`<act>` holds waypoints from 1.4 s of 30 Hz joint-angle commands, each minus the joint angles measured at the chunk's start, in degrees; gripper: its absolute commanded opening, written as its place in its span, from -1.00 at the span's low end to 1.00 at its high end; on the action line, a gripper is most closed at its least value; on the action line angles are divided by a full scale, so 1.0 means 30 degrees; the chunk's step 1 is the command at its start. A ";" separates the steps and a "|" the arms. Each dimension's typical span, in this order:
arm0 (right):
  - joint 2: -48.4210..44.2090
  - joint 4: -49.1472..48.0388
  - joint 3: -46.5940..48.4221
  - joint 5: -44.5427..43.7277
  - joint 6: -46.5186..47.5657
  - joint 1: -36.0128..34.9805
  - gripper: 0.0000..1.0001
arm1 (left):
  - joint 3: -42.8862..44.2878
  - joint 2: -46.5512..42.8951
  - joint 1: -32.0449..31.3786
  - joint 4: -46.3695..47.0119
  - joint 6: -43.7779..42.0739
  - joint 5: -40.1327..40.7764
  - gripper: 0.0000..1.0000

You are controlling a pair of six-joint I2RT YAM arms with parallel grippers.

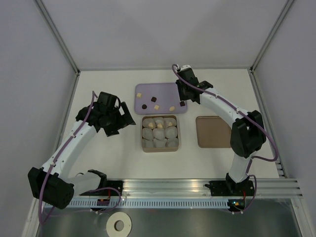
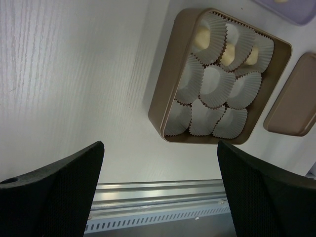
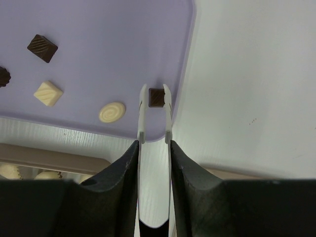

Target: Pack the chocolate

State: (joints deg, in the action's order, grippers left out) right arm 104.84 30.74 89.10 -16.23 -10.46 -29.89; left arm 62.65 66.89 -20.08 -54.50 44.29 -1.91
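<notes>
Piece below: a dark brown square chocolate [image 3: 157, 97] lies beneath the fingertips of the right gripper [image 3: 155, 94], low on the purple tray [image 3: 113, 29] and just inside the tray edge on the gripper's right.
Right gripper: partly open above that piece, with neither thin white tip touching it. The piece is on the tray surface.
Left of the fingers: the cream oval [image 3: 112, 112] with a swirl is nearest and stands apart from the left tip. The cream square [image 3: 48, 93] is farther out. The ridged dark square [image 3: 42, 48] is beyond and ahead of that. A dark fluted piece [image 3: 2, 76] is cut by the frame edge.
Behind the fingers, toward the wrist: the tray's near edge, then a strip of white table [image 3: 247, 74], then the rim of the tan box [image 1: 160, 147].
Box: nine white crinkled paper cups [image 2: 217, 86] fill it in three rows. Pale pieces [image 2: 228, 54] show in the row farthest from the left gripper.
Lid: the flat brown lid [image 1: 213, 131] lies on the table beside the box, under the right arm's forearm.
Left gripper [image 2: 160, 143]: jaws spread wide with nothing between them. It hangs over bare table, with the box ahead and to its right.
</notes>
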 commanded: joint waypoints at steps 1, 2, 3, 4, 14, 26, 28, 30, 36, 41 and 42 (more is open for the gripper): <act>0.0239 -0.0726 0.1032 0.0313 0.0468 0.0090 -0.32 | 0.0678 -0.0003 -0.0076 0.0530 0.0646 0.0432 0.99; 0.0298 -0.0726 0.1061 0.0196 0.0469 0.0119 -0.31 | 0.0678 -0.0032 -0.0076 0.0530 0.0646 0.0432 0.99; 0.0386 -0.0784 0.1062 0.0166 0.0440 0.0119 -0.29 | 0.0678 -0.0032 -0.0134 0.0559 0.0675 0.0403 0.99; 0.0386 -0.0784 0.1062 0.0136 0.0468 0.0148 -0.28 | 0.0678 -0.0061 -0.0134 0.0530 0.0704 0.0403 0.99; 0.1293 -0.0814 0.1472 0.0166 0.0585 0.0237 -0.22 | 0.0620 -0.0150 -0.0281 0.0530 0.0822 0.0550 0.99; 0.1617 -0.0960 0.1325 0.0166 0.0674 0.0295 -0.19 | 0.0649 -0.0120 -0.0339 0.0559 0.0939 0.0550 0.99; 0.1704 -0.1018 0.1267 0.0107 0.0615 0.0324 -0.19 | 0.0678 -0.0062 -0.0339 0.0589 0.0939 0.0579 0.99; 0.1763 -0.1136 0.1238 0.0136 0.0586 0.0324 -0.19 | 0.0678 -0.0032 -0.0369 0.0589 0.0939 0.0579 0.99; 0.1998 -0.1429 0.1296 -0.0039 0.0410 0.0354 -0.19 | 0.0649 -0.0032 -0.0369 0.0589 0.0939 0.0550 0.99; 0.2203 -0.1605 0.1355 0.0048 0.0293 0.0354 -0.19 | 0.0649 -0.0032 -0.0398 0.0559 0.0851 0.0550 0.99; 0.2232 -0.1605 0.1297 0.0077 0.0264 0.0383 -0.19 | 0.0620 -0.0032 -0.0398 0.0588 0.0880 0.0550 0.99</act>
State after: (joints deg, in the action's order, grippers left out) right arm 111.11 28.62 90.96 -15.90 -9.19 -29.02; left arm 62.65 66.89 -20.78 -54.22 45.63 -1.34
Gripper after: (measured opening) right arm 0.408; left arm 0.993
